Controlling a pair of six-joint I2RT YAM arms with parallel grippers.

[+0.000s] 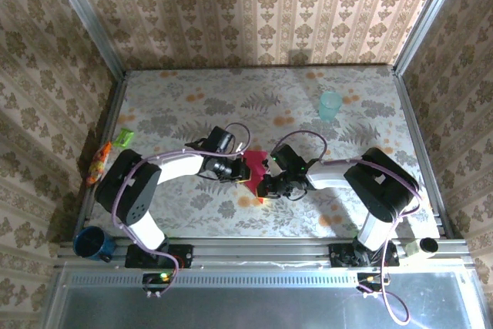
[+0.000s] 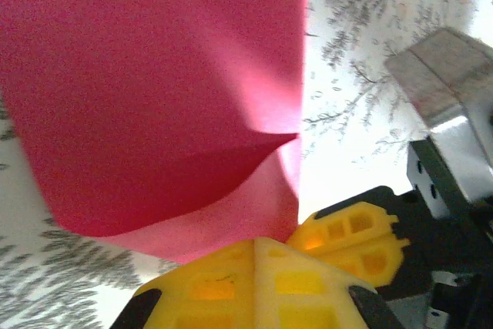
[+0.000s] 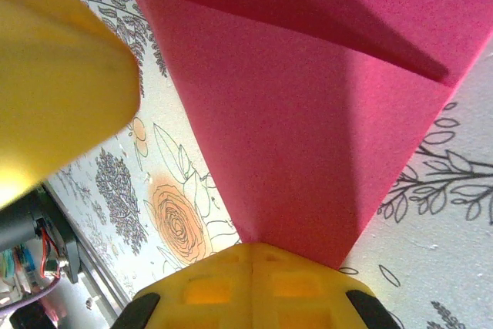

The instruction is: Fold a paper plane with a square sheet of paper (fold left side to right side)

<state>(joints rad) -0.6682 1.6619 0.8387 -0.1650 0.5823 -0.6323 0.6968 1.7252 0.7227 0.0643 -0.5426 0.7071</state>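
The magenta-red sheet of paper (image 1: 254,162) lies at the table's middle, between the two arms. It is folded into layers, with one flap edge raised (image 2: 254,140). In the right wrist view the paper (image 3: 308,113) tapers down to a narrow end that runs into my right gripper (image 3: 254,246), which is shut on it. My left gripper (image 2: 258,240) is shut on the paper's near edge (image 2: 223,221). The two grippers stand close together: the left gripper (image 1: 237,172) at the paper's left side, the right gripper (image 1: 266,185) at its near right corner.
A pale teal cup (image 1: 330,104) stands at the back right. Green and orange packets (image 1: 108,152) lie at the left edge, and a blue mug (image 1: 91,243) sits at the near left corner. Patterned walls enclose the table (image 1: 185,98) on three sides.
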